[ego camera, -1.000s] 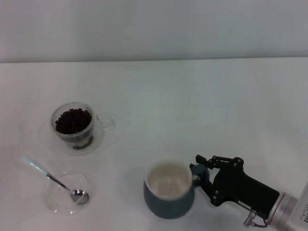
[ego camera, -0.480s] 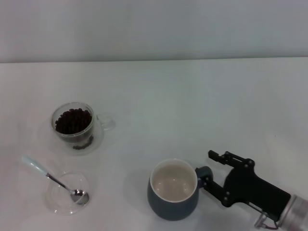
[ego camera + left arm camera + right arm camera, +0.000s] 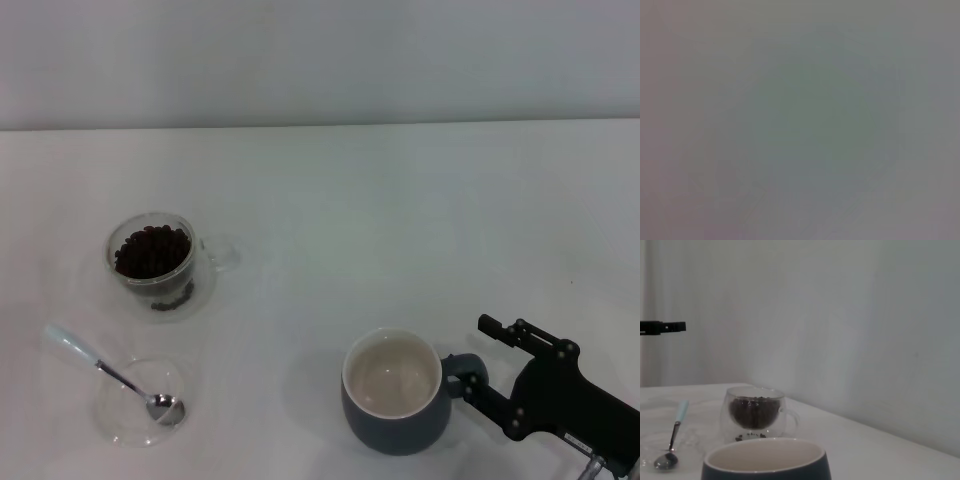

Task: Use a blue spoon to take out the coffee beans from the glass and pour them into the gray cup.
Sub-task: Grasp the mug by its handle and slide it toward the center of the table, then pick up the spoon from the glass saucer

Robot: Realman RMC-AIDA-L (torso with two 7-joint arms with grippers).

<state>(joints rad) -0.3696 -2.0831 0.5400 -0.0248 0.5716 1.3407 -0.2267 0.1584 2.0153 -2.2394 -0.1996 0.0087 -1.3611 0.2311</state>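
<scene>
- Change since the earlier frame: the gray cup (image 3: 393, 395) and the right end effector (image 3: 487, 372) have shifted toward the right along the near edge of the surface (image 3: 400, 220).
- Far left: the blue spoon (image 3: 112, 373) rests with its bowl in a shallow clear dish (image 3: 143, 402), handle pointing up and left.
- Behind it: the glass (image 3: 157, 263) holds the coffee beans (image 3: 151, 250).
- Near right: the gray cup stands upright, its inside bare.
- Right end effector: fingers spread, straddling the cup's handle, not clamped.
- Left end effector: unseen.
</scene>
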